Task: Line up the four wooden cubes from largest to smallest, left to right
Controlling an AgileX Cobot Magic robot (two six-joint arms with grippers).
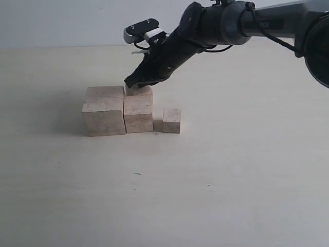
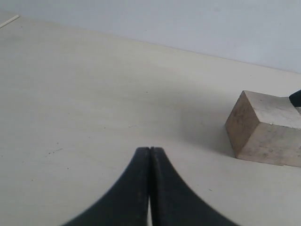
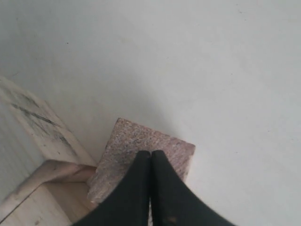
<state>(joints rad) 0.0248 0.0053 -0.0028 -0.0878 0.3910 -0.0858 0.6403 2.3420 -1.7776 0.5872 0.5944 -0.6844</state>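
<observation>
both clenched empty: left end effector [image 2: 149, 149] apart, right end effector [image 3: 150, 153] against the rear cube [image 3: 141, 136]

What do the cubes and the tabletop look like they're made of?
Largest cube and the others: likely raw, unvarnished wood, pale beige, matte, speckled; the rear cube shows a rough, fibrous top. Tabletop: smooth cream surface, perhaps laminate or painted board; the look leaves it open.

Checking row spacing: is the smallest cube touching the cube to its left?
Apart. Exterior view shows a shaded strip of table between the smallest cube and its neighbour.
</observation>
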